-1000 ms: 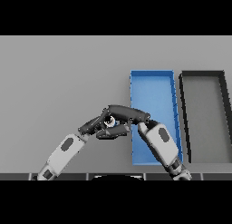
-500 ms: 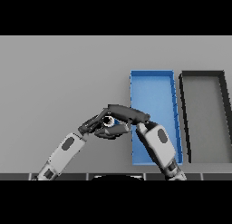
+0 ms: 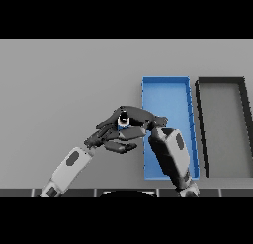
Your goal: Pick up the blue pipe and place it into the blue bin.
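Right hand (image 3: 141,118): fingers curled round the blue pipe (image 3: 123,121)
Left hand (image 3: 109,138): just below-left, fingers relaxed, holding nothing
Blue bin (image 3: 189,114): right of both hands
Black bin (image 3: 200,124): further right

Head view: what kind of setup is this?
Likely a bench sorting station: a plain grey table, a blue bin beside a black bin, and both hands meeting around a small blue pipe.

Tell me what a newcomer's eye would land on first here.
First, the two dark hands meeting just left of the blue bin: the right hand and the left hand close together around a small blue pipe, its round end showing. Next, the bin's bright blue against the grey table, with a black bin at its right.
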Motion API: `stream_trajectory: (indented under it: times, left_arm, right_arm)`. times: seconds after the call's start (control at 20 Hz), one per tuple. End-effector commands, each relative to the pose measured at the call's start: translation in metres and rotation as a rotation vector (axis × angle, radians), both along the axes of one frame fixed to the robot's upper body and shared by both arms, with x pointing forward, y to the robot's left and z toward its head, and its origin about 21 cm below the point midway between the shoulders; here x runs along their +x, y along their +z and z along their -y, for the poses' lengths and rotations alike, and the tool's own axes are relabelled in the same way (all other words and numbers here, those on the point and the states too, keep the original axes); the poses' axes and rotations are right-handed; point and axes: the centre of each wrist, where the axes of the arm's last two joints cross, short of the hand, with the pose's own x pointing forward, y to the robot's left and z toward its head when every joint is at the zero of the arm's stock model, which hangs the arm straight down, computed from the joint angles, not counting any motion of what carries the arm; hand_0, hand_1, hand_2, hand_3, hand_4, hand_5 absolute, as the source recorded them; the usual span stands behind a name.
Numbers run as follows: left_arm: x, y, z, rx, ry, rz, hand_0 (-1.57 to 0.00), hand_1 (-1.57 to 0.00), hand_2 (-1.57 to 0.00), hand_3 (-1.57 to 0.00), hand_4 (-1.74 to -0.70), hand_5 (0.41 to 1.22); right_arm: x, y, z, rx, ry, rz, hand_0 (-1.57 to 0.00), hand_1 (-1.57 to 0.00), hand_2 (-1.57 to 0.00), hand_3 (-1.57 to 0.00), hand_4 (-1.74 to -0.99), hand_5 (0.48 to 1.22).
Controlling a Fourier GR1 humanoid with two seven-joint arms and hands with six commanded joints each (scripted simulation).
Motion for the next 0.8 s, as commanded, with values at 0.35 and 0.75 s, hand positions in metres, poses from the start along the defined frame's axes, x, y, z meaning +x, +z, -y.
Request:
stream_trajectory:
  times: [0.35, 0.75]
  left_arm:
    - [0.0, -0.002, -0.003, 0.009, -0.004, -0.009, 0.0, 0.0, 0.0, 0.0, -0.86, 0.493]
    - [-0.005, 0.002, -0.009, 0.015, 0.004, 0.001, 0.0, 0.0, 0.0, 0.0, -0.84, 0.481]
  right_arm:
    - [0.015, 0.083, 0.011, 0.076, -0.031, 0.063, -1.57, -1.57, -1.57, -1.57, -1.494, 1.221]
    - [0.07, 0.124, 0.054, 0.114, -0.383, 0.111, -1.57, -1.57, -1.57, -1.57, -1.498, 1.221]
